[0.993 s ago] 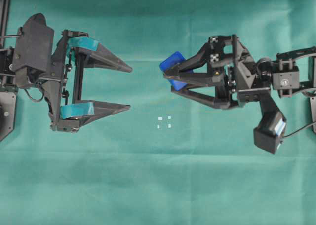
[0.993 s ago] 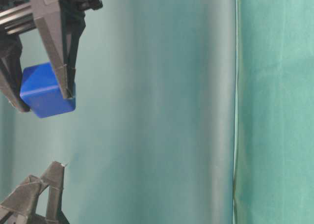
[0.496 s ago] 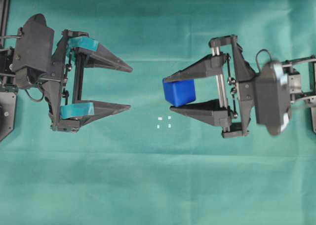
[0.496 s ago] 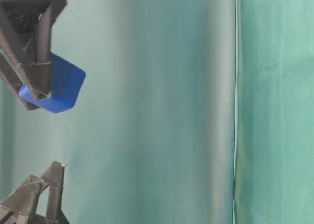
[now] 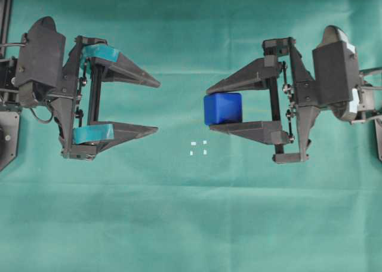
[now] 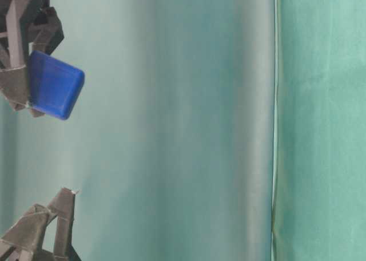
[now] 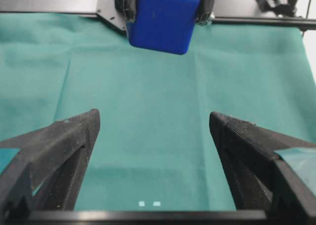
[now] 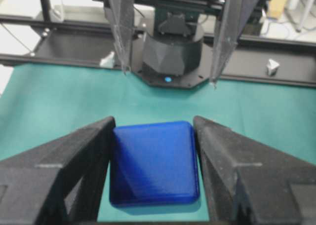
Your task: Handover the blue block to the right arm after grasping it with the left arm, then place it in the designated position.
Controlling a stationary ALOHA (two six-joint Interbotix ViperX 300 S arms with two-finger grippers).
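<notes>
The blue block hangs above the green cloth, pinched between the all-black fingers of my right gripper, which is shut on its two sides. From the right wrist the block fills the gap of that gripper. Four white corner marks, the designated position, lie on the cloth just below and left of the block. My left gripper, with teal pads, stands wide open and empty to the left, pointing at the block. The marks show under the left gripper.
A green cloth covers the table. A black frame rail runs along the left edge. The left arm's base faces the right wrist camera. A straight cloth seam shows in the table-level view.
The right wrist has rolled, turning the held block from tilted to level, and the block has shifted slightly right and down. The left arm has not moved.
</notes>
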